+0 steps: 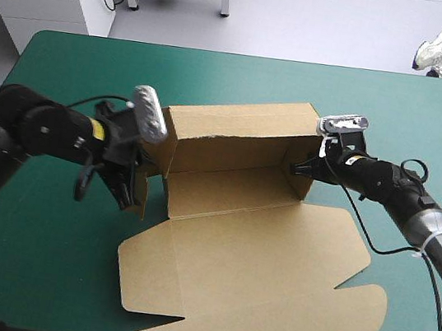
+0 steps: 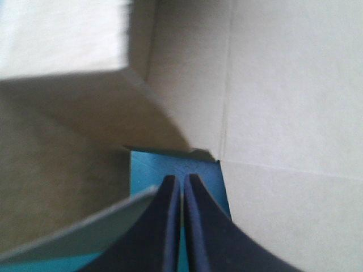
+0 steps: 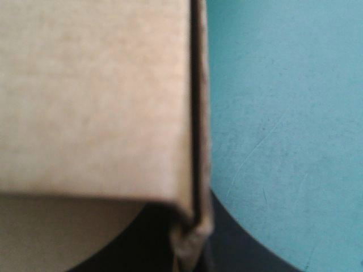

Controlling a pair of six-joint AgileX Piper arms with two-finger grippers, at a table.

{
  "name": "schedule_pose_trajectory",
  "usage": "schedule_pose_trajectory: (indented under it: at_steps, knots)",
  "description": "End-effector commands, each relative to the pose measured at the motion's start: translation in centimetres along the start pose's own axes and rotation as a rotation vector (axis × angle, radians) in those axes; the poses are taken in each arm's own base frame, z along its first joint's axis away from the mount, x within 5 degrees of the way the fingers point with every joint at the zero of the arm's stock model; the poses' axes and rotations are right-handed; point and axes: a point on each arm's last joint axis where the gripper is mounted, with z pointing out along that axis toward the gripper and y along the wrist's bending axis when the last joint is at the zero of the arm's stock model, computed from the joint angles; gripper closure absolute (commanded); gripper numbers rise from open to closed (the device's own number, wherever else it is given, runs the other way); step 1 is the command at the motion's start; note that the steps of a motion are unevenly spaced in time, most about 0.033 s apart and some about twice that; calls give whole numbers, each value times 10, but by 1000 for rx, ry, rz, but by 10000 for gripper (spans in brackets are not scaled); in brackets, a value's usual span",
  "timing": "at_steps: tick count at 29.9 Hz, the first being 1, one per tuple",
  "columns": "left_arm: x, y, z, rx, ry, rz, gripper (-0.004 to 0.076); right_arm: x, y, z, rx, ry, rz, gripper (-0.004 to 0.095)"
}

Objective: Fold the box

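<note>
Box (image 1: 230, 217) sits mid-counter (image 1: 30, 270), partly formed: far wall (image 1: 234, 130) and both side walls stand, lid (image 1: 261, 288) lies flat toward the near edge. We judge that tucking the side walls is left. Right pincer (image 1: 301, 171) is all but closed, clamping the right wall's edge. Left pincer (image 2: 180, 180) has its fingers pressed together at the left wall's corner, and we see nothing between them.
</note>
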Motion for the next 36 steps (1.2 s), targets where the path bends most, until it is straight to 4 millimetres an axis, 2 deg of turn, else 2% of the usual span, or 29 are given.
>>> schedule_pose_trajectory:
  at_steps: [1, 5, 10, 13, 17, 23, 29, 32, 36]
  knots:
    - [15, 20, -54, -101, -227, -165, 716, 2, -3, -2, 15, 45, -12, 926]
    - [44, 47, -87, -253, -347, -394, 716, 2, -3, -2, 19, 46, -8, 926]
    - [77, 70, -99, -344, -426, -605, 716, 3, -3, -2, 18, 48, -8, 926]
    - [94, 82, -90, -397, -427, -698, 716, 3, -3, -2, 18, 48, -2, 926]
    - [124, 99, -67, -530, -349, -774, 716, 3, -3, -2, 19, 54, 16, 926]
    - [149, 109, -31, -461, -325, -906, 716, 5, -4, -3, 29, 72, 24, 925]
    - [154, 113, -22, -434, -319, -927, 716, -1, -3, -7, 23, 99, 38, 925]
    - [153, 113, -23, -430, -329, -932, 716, -18, -1, -18, 28, 127, 37, 925]
    - [151, 113, -23, -428, -349, -933, 716, -48, -3, -43, 94, 154, 31, 926]
